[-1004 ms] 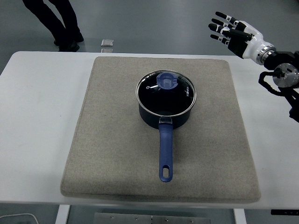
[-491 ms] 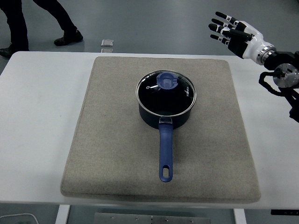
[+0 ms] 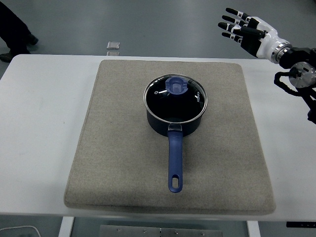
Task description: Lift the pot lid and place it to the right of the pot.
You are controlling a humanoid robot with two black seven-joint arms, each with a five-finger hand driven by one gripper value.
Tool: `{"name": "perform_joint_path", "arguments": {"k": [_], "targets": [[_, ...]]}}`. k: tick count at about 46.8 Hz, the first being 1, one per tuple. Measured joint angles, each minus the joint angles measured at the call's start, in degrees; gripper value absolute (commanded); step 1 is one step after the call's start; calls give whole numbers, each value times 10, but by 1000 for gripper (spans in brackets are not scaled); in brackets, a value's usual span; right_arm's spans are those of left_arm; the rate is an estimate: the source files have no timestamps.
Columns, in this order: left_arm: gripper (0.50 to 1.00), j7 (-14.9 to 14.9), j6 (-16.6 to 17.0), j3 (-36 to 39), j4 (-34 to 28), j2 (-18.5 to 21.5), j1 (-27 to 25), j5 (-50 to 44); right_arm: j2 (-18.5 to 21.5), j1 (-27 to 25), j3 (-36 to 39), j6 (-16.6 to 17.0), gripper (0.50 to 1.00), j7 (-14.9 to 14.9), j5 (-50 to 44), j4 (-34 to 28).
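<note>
A dark blue pot (image 3: 174, 122) stands near the middle of a grey mat (image 3: 118, 148), its long blue handle (image 3: 175, 165) pointing toward the near edge. A glass lid (image 3: 175, 98) with a steel rim and a blue knob (image 3: 175, 85) rests on the pot. My right hand (image 3: 240, 30) hovers high at the far right, well away from the pot, with its fingers spread and nothing in them. The left arm does not show.
The mat lies on a white table (image 3: 39, 123). To the right of the pot is a bare stretch of mat (image 3: 232, 128). A person's legs (image 3: 12, 32) stand at the top left beyond the table. A small metal plate (image 3: 113, 45) lies on the floor.
My right hand has risen slightly and shifted a little left. The person at the top has walked further left. Pot and lid have not moved.
</note>
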Motion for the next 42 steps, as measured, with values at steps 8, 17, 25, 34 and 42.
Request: {"name": "perform_joint_path", "arguments": {"k": [8,17,25,34,42], "targets": [[1000,0,0,0,0,0,0,0,1,20,1,0,928,1,-41,0],[1000,0,0,0,0,0,0,0,-1,33,0,3,928,2,-68,16],[1000,0,0,0,0,0,0,0,-5,45,0,2,928,5,-139,23],[1000,0,0,0,0,0,0,0,-1,58,-1,4,928,6,-247,22],[1000,0,0,0,0,0,0,0,-12,67,-1,20,928,7,-331,55]]}}
